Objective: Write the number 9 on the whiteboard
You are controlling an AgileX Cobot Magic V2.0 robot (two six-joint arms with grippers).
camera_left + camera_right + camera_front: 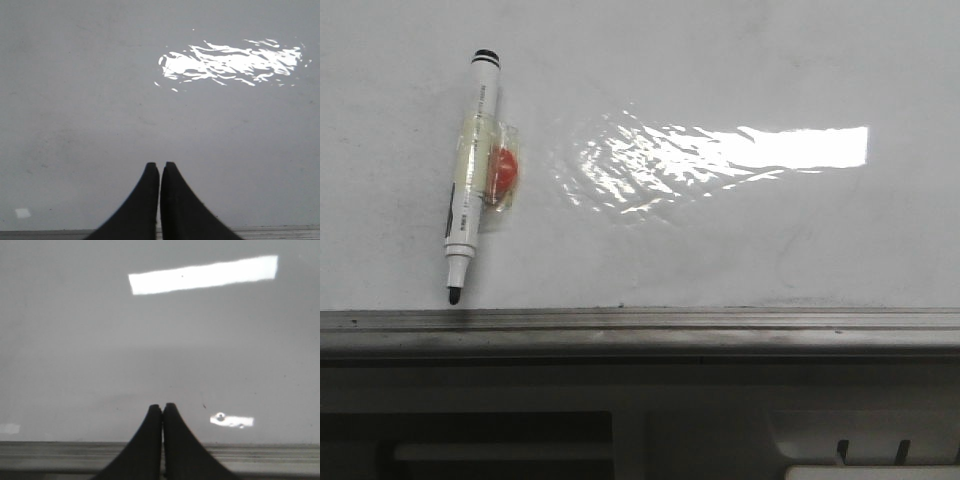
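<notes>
Marker (470,180) w/ red blob taped on lies uncapped on whiteboard (740,240), left side, tip near rail (640,322). Left claw (160,167) & right claw (162,407) both clenched, holding nothing.

White whiteboard (740,60); white, black-tipped marker (470,170).

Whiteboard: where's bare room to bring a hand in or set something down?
The whiteboard is bare right of the marker through the glare patch to the right edge, down to the grey rail. No 9 drawn yet. Only the left strip around the marker and its taped red piece is taken.
</notes>
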